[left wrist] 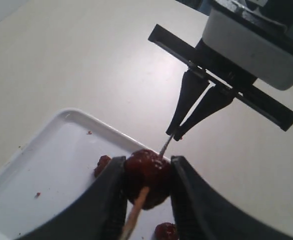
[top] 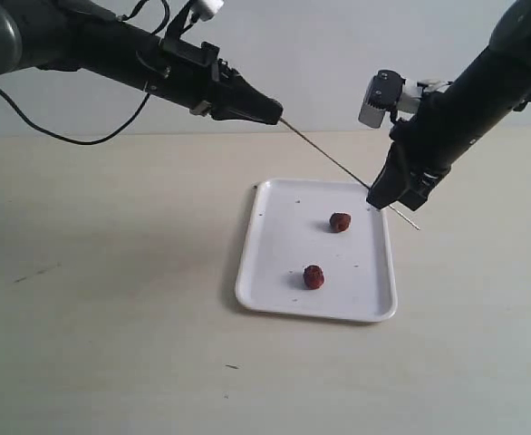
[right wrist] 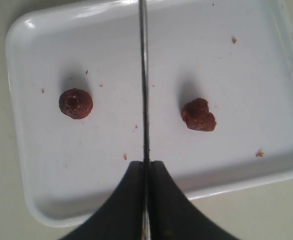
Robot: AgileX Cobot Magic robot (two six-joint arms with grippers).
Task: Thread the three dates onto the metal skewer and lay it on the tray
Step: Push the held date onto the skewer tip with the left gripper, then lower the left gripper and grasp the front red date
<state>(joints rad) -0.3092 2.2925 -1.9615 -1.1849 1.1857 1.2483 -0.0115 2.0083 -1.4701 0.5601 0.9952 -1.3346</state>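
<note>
Starting at the left: the left gripper [top: 270, 112] hangs in the air above the table [top: 111, 272]. Its fingers are clamped on one date [left wrist: 147, 176], and the metal skewer [top: 329, 159] goes right through that date. From there the skewer slopes down to the right over the white tray [top: 279, 240]. The tray sits flat on the table with the other two dates lying loose on it, well apart. The nearer date [top: 313, 276] is towards the front and the farther date [top: 340, 222] is behind it, with a few crumbs [right wrist: 259, 153] scattered about. Over on the right, the right gripper [top: 381, 201] has its jaws pinched together on the skewer above the tray's far right corner. A short bit of rod pokes out past it.
</note>
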